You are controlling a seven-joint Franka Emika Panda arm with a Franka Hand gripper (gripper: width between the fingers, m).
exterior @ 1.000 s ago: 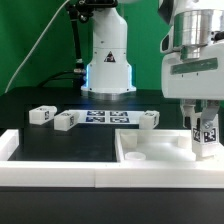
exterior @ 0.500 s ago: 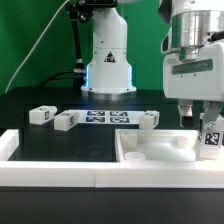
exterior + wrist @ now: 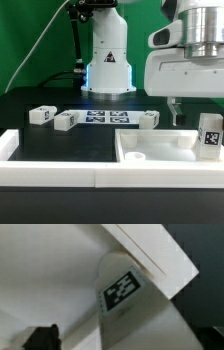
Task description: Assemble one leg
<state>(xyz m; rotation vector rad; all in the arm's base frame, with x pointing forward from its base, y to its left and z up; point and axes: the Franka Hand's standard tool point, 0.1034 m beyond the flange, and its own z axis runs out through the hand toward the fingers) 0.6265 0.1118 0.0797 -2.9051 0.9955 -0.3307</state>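
- The leg (image 3: 209, 133) stands upright on the panel (image 3: 160, 150), at the corner of the panel nearest the exterior view's right edge, with a tag face showing.
- My gripper (image 3: 125, 335) hangs above that corner of the panel, jaws spread wide and holding nothing. In the wrist view the dark fingertips (image 3: 40, 336) sit to either side of the leg, the left one well clear and the right one close to its edge, touching neither face.
- I judge the step in hand to be seating this leg into the panel. It looks planted and stands unaided, but I cannot tell from here whether it is fully down in its hole.
- If it needs more turning, my next move calls for coming straight down over the leg, squaring my pads to two opposite faces, closing firmly and twisting without tipping it. If it is home, I need only lift clear of the panel.
- Three other legs (image 3: 41, 115) (image 3: 66, 121) (image 3: 148, 120) lie beyond the panel's far edge on the table (image 3: 70, 145), one just beside the panel and two well apart from it.
- The marker board (image 3: 100, 117) lies between them, also beyond the panel.
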